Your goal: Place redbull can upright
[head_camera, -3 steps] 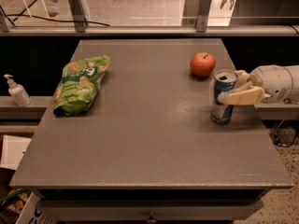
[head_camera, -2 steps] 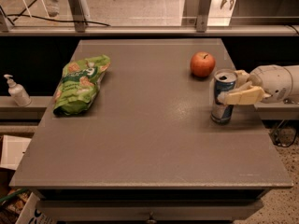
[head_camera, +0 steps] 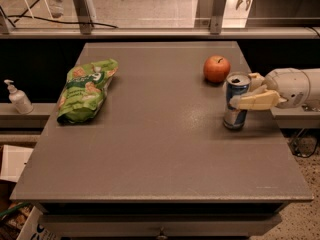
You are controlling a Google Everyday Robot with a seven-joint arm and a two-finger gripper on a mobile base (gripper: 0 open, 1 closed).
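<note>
The redbull can (head_camera: 235,109), blue and silver with an opened silver top, stands upright on the grey table (head_camera: 160,149) near its right edge. My gripper (head_camera: 244,91) reaches in from the right at the can's upper half and sits around it, with its white wrist (head_camera: 292,86) out past the table edge. A round red apple (head_camera: 217,68) sits just behind the can, apart from it.
A green snack bag (head_camera: 85,90) lies at the table's left side. A white pump bottle (head_camera: 18,97) stands on a ledge left of the table. A rail with metal posts (head_camera: 150,31) runs along the far side.
</note>
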